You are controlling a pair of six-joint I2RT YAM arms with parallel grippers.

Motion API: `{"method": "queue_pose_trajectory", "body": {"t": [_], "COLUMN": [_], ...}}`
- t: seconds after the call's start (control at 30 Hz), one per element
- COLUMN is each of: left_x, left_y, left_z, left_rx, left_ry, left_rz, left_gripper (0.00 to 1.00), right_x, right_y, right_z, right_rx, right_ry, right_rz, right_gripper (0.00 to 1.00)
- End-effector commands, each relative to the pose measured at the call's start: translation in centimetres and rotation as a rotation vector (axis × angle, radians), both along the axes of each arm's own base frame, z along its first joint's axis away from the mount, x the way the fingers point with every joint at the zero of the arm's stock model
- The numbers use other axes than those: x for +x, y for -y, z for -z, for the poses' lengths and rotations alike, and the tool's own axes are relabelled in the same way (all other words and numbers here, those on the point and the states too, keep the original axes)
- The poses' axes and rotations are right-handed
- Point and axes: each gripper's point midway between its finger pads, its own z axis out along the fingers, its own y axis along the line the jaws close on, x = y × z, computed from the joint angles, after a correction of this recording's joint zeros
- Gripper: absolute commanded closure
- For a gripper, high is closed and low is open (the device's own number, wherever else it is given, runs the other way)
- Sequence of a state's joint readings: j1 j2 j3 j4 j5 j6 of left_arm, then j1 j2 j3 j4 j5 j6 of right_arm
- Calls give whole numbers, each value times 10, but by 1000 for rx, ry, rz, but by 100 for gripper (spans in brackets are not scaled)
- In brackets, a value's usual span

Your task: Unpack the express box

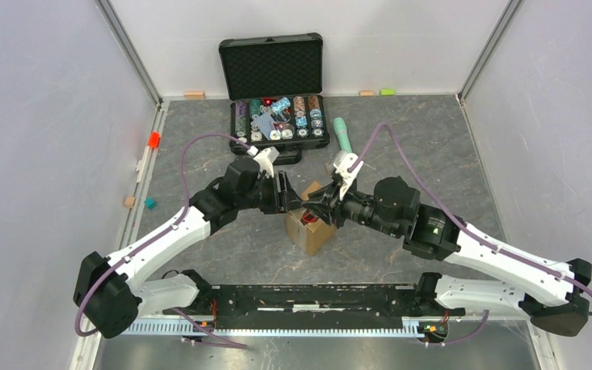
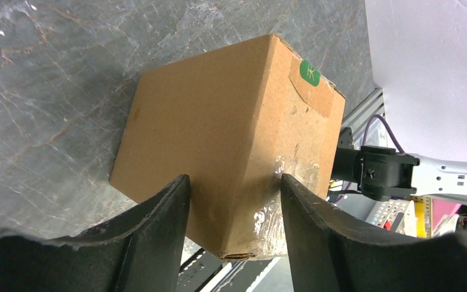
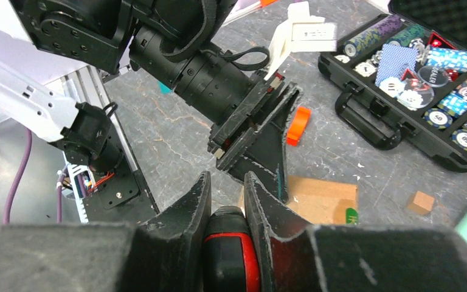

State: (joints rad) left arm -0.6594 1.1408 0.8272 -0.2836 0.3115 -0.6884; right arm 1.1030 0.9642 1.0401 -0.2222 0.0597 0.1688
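Note:
The express box, a small brown carton with glossy tape, stands mid-table between both arms. In the left wrist view the box has a green sticker, and one taped corner sits between my fingers. My left gripper is still closing on the box; it also shows in the top view. My right gripper is shut on a black-and-red tool, held just over the box's top. In the top view the right gripper meets the left one above the box.
An open black case of poker chips stands at the back, with a mint-green stick to its right. An orange block, a wooden cube and a teal piece lie along the left wall. The black base rail runs along the near edge.

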Motion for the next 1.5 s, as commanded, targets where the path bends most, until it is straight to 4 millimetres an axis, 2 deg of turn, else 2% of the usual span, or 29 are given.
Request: {"method": "queue_pose_trajectory", "body": {"t": [0.0, 0.1, 0.37, 0.57, 1.47], "left_x": [-4, -5, -7, -9, -11], "left_y": [2, 1, 1, 0, -2], "left_z": [3, 5, 10, 13, 17], "left_rx": [-13, 1, 11, 22, 34], "left_ry": [-50, -57, -67, -72, -80], "left_rz": [-90, -92, -85, -80, -75], "left_gripper": [39, 39, 39, 39, 40], "right_x": [1, -1, -6, -8, -7], "right_y": [-3, -3, 1, -6, -17], "right_z": [-26, -17, -18, -15, 20], "right_rx": [123, 113, 170, 147, 51], "right_ry": [94, 114, 226, 272, 244], "right_rz": [33, 35, 57, 54, 39], "right_gripper": [100, 100, 100, 100, 100]}}
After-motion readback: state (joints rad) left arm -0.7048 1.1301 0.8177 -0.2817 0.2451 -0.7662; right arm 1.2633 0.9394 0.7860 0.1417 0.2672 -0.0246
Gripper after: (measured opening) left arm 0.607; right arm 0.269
